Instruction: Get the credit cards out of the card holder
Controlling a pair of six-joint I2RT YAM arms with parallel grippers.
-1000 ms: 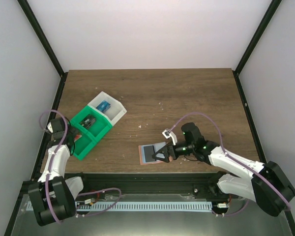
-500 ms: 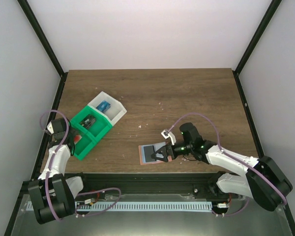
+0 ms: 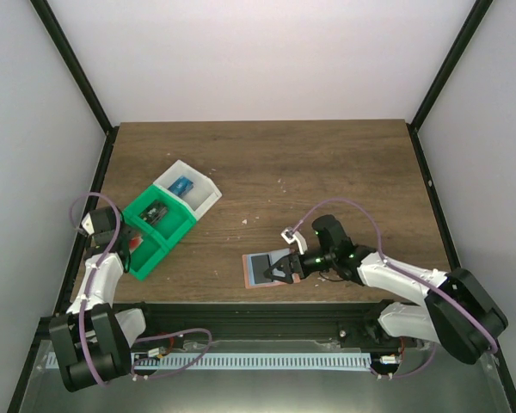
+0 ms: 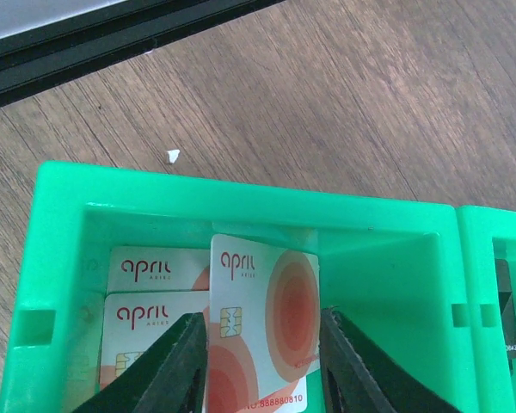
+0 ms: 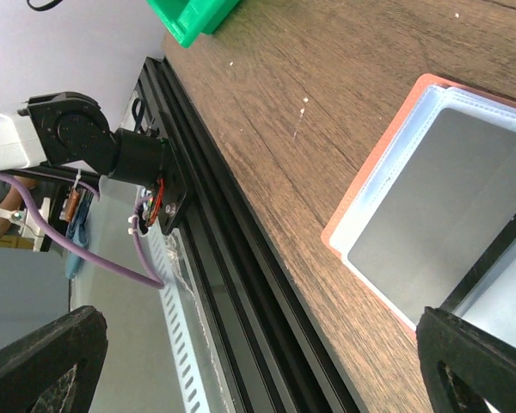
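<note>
Wooden table [image 3: 327,163]: left gripper [image 4: 258,361], jaws partly parted, loosely straddles a red-white card [image 4: 262,335] in the green tray [image 4: 241,194]; right gripper [image 3: 284,268] gapes wide, empty, over the holder [image 3: 260,271].

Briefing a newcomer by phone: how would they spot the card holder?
On the wooden table, look near the front edge, under the right hand. The card holder lies open there: flat, light blue, salmon-orange edged, unlike the boxy green tray and white tray.
</note>
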